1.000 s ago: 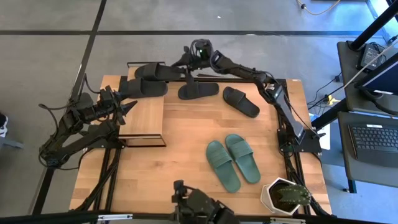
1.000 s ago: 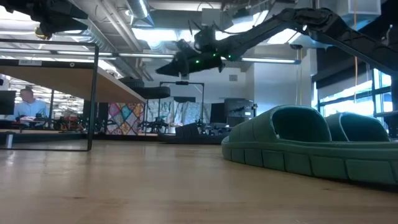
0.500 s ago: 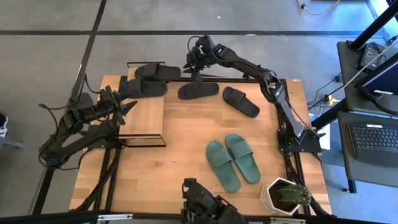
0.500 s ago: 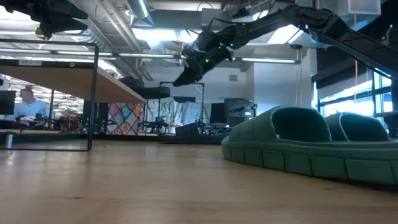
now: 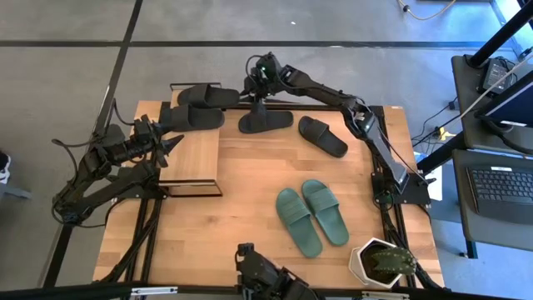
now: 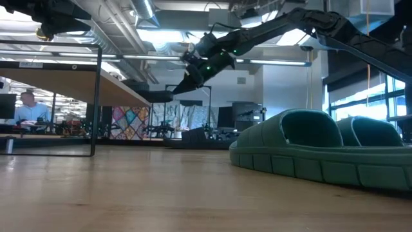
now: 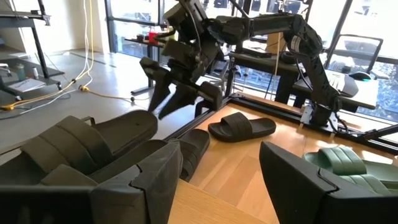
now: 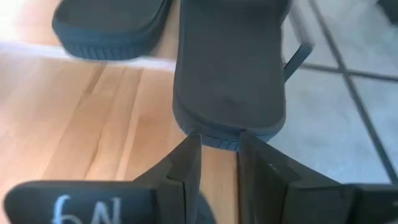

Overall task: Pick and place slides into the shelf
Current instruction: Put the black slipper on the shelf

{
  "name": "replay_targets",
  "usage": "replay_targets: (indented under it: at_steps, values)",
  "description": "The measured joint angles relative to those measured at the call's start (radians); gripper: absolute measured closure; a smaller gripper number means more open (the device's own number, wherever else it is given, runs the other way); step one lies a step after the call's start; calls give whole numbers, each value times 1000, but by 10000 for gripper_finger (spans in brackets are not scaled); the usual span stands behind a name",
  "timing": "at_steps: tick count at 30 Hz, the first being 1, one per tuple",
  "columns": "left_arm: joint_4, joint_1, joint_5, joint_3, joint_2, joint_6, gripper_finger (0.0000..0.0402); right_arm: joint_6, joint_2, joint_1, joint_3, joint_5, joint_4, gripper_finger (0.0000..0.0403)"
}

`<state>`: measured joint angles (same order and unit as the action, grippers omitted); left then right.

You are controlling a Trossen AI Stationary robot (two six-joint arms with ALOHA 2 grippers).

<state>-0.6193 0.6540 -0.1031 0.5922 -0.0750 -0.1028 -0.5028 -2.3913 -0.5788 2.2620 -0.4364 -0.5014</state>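
The right pincer (image 5: 252, 93) hangs over the far edge of the counter (image 5: 250, 183), its fingers (image 8: 186, 165) drawn close with only a thin gap and nothing between them; just beyond their tips lies a black slide (image 8: 230, 68) on the far end of the shelf (image 5: 193, 154), with a second black slide (image 5: 193, 117) beside it on the light top board; two more black slides (image 5: 266, 122) and (image 5: 323, 136) rest on the counter near the far edge; the green pair (image 5: 311, 215) sits well apart, nearer the front; the left pincer (image 5: 172, 143) waits over the shelf, fingers spread wide and empty.
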Motion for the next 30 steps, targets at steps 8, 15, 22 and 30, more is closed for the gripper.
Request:
replay_targets:
  at_steps: [8, 15, 22, 30]
  values:
    - [0, 0, -4, 0, 0, 0, 189, 4, -4, 15, 0, -25, 41, 293]
    - [0, 0, -5, 0, 0, 0, 189, 4, -4, 27, 0, -37, 77, 293]
    - [0, 0, -7, 0, 0, -1, 189, 11, -26, 30, 0, -39, 107, 299]
    - [0, 0, -7, 0, 0, -1, 189, 87, -25, 23, 0, -139, 266, 332]
